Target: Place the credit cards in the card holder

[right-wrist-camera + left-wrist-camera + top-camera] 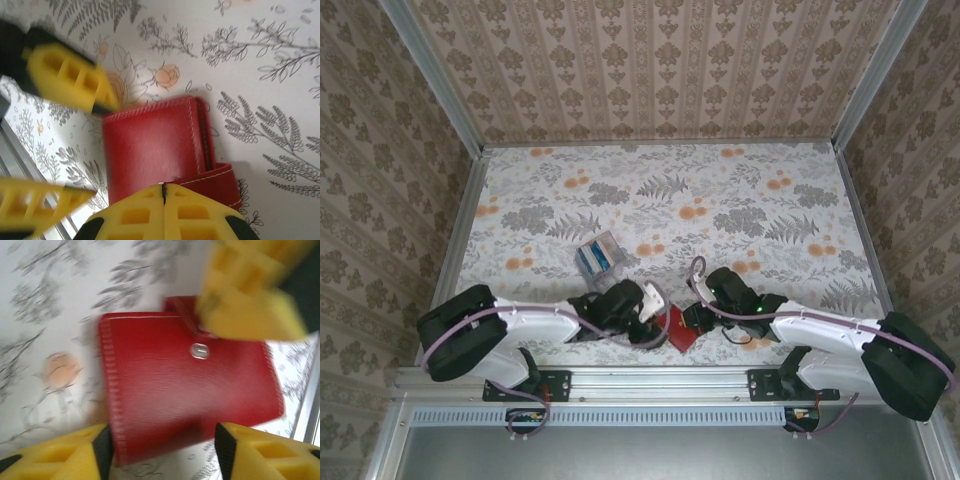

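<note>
Card holder between left claw fingers

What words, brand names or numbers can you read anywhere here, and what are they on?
No text can be read.
Red book-like folding card holder: plain cover, no print.
Its small silver clasp: blurred, no mark legible.
Stack of blue and white plastic credit cards: too small to read.
Floral tablecloth: pattern only, no lettering.
</note>
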